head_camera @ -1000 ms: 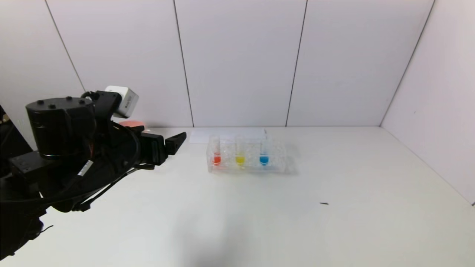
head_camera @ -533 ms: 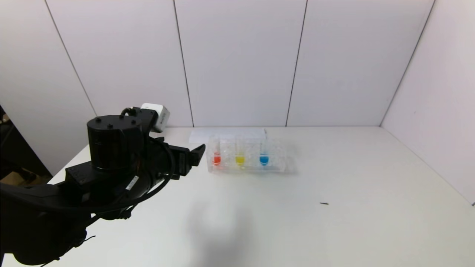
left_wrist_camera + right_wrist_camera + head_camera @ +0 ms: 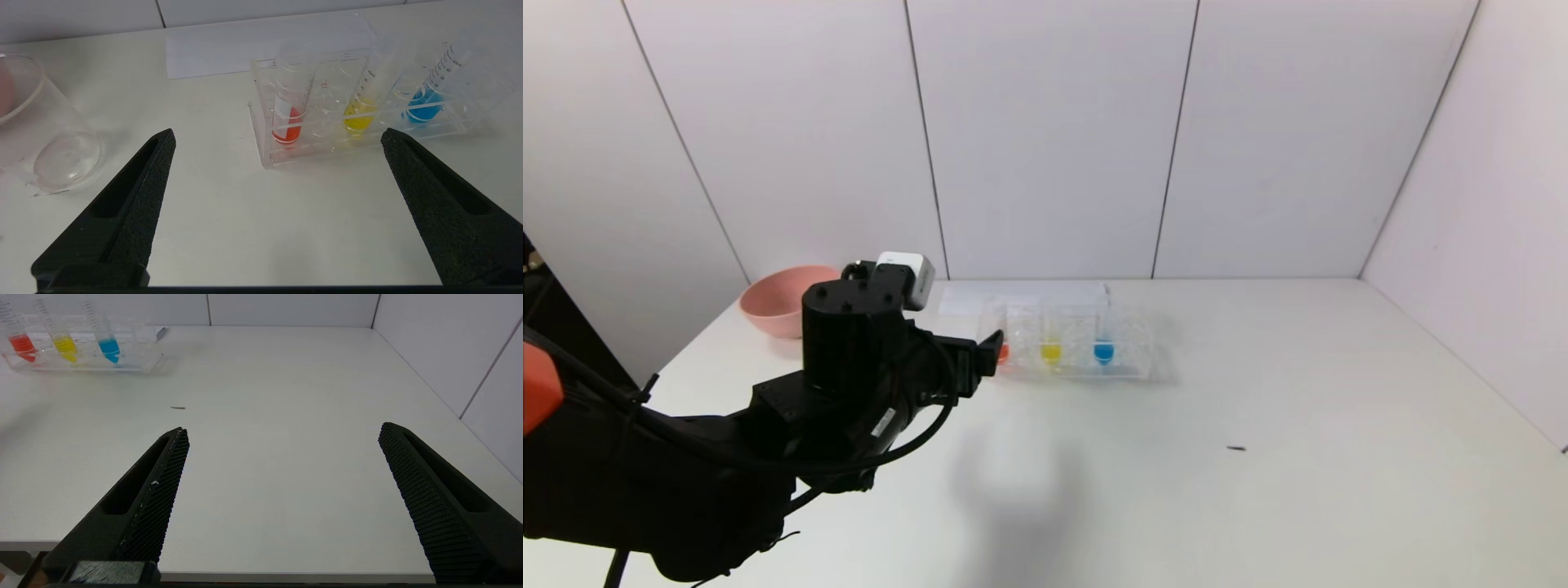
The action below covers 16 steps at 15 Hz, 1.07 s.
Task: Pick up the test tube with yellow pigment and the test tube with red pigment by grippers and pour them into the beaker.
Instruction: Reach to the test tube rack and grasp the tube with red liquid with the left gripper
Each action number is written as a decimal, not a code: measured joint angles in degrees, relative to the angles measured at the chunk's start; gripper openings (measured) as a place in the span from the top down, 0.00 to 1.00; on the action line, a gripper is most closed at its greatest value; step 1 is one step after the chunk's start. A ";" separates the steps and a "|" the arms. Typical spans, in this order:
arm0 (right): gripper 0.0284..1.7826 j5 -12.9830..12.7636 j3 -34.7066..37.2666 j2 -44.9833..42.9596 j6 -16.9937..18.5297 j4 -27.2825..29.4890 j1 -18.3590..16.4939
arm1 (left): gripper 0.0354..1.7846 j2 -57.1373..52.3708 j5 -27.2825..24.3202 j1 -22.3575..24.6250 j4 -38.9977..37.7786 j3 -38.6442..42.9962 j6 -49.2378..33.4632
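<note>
A clear rack (image 3: 1131,359) at the back middle of the table holds three upright tubes. The test tube with red pigment (image 3: 288,127) stands at the rack's left end, and the test tube with yellow pigment (image 3: 1051,353) is beside it. My left gripper (image 3: 990,351) hovers just left of the rack, and one black finger covers part of the red tube in the head view. Its jaws stand wide open and empty, aimed at the rack's left end. The clear beaker (image 3: 53,147) stands left of the rack, hidden behind my arm in the head view. My right gripper (image 3: 284,430) is open and empty over the table's near edge.
A third tube with blue liquid (image 3: 1103,352) stands at the right of the rack. A pink bowl (image 3: 778,300) sits at the back left. A white paper sheet (image 3: 1021,296) lies behind the rack. A small dark speck (image 3: 1236,448) lies on the table to the right.
My left arm has swung right and forward toward the rack. The pink bowl is now uncovered and the fingertip overlaps the red tube. Its jaws stayed open.
</note>
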 joint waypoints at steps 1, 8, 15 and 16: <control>0.05 0.02 0.00 0.00 -0.02 0.00 0.00 | 0.01 0.74 -0.13 -0.09 -0.06 -0.20 -0.74; 0.05 0.00 0.00 0.00 0.00 -0.02 0.00 | 0.01 6.80 -0.73 -0.16 -4.08 -1.99 -1.05; 0.05 0.00 0.00 0.00 0.00 0.00 -0.02 | 0.01 12.26 -1.04 0.02 -9.37 -3.86 0.63; 0.05 0.00 0.00 0.00 0.00 -0.02 -0.02 | 0.01 13.01 -1.12 0.11 -9.84 -4.14 0.63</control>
